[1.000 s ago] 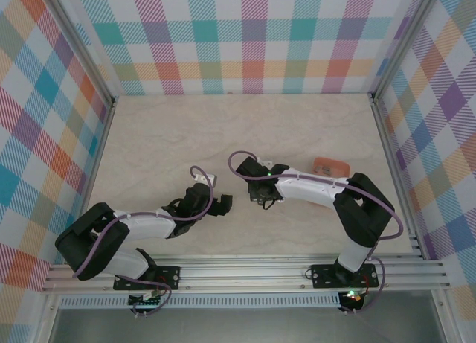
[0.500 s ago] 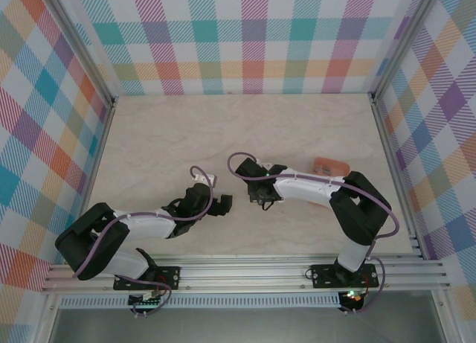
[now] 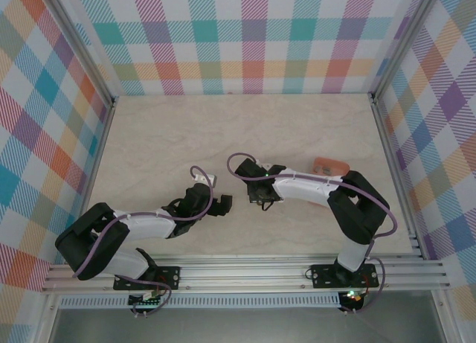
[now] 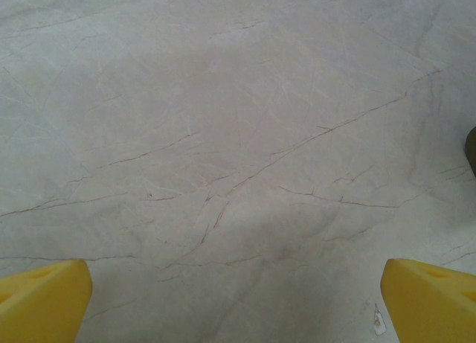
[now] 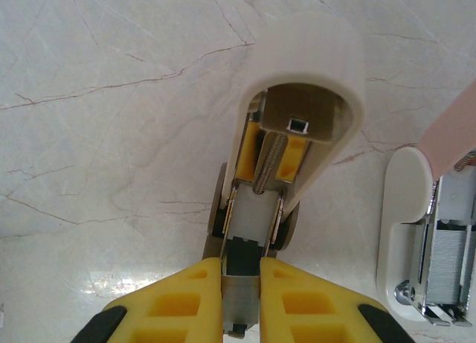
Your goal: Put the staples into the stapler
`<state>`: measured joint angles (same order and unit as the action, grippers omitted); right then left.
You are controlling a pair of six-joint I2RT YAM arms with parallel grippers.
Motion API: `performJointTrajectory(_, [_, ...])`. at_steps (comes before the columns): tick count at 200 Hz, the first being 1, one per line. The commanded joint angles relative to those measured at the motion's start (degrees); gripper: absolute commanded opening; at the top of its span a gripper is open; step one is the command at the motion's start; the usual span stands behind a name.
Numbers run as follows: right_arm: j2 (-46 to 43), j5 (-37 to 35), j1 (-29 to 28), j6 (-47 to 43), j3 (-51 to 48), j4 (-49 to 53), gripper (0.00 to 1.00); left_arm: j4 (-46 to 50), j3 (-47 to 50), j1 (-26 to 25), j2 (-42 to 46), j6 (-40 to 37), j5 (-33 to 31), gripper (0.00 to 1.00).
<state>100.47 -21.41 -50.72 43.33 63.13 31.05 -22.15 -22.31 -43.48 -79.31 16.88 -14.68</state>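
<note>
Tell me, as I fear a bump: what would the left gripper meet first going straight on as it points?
Likely the bare table, straight ahead of the open left gripper; depth is unclear, so take that loosely.

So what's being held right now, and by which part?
The right jaws pinch the stapler by its grey metal end; the left jaws hold nothing.

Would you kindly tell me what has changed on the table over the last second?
The right claw, shut on the white stapler piece, eased slightly left with its arm. The left claw stayed open and still; the salmon tray did not move.
</note>
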Motion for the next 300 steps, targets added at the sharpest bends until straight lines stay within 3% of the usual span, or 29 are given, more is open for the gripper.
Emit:
performJointTrajectory(1, [0.82,0.4,-0.58,1.3,0.21,0.26,0.15,1.06,-0.76,-0.9,0.0,-0.8,-0.57,1.0])
performJointTrajectory(53, [-5.11,-1.64,-0.55,4.27,-0.93,1.91,0.16,-0.81,-0.63,-0.9,-0.71,-1.76,1.54,1.0])
performJointTrajectory(81, [-9.45,-3.14,-0.45,5.55,-2.37,3.08,0.16,-2.23,-1.98,-0.88,-1.8,-2.72,9.32,1.0])
performJointTrajectory(126, [-16.79,-5.24,1.35,5.55,-5.06,5.77,0.18,-1.49,-7.9,-0.85,-5.77,2.13,19.6,0.98])
performJointTrajectory(198, [-29.75,-3.57,7.28,3.38,-15.23,3.7,0.19,-1.23,-15.9,-1.09,-13.18,11.15,29.29,0.65])
performJointTrajectory(229, [-31.71,-2.43,8.84,1.73,-16.98,3.15,0.2,2.5,-20.15,-2.44,-16.01,11.34,30.36,0.58])
performJointTrajectory(259, [-32.45,-2.37,9.15,1.13,-17.67,3.08,0.2,5.78,-24.52,-3.36,-19.5,11.24,32.51,0.42])
performJointTrajectory(300, [-34.26,-2.32,9.71,0.97,-19.22,2.28,0.2,12.1,-26.47,-4.11,-19.35,9.64,27.57,0.45])
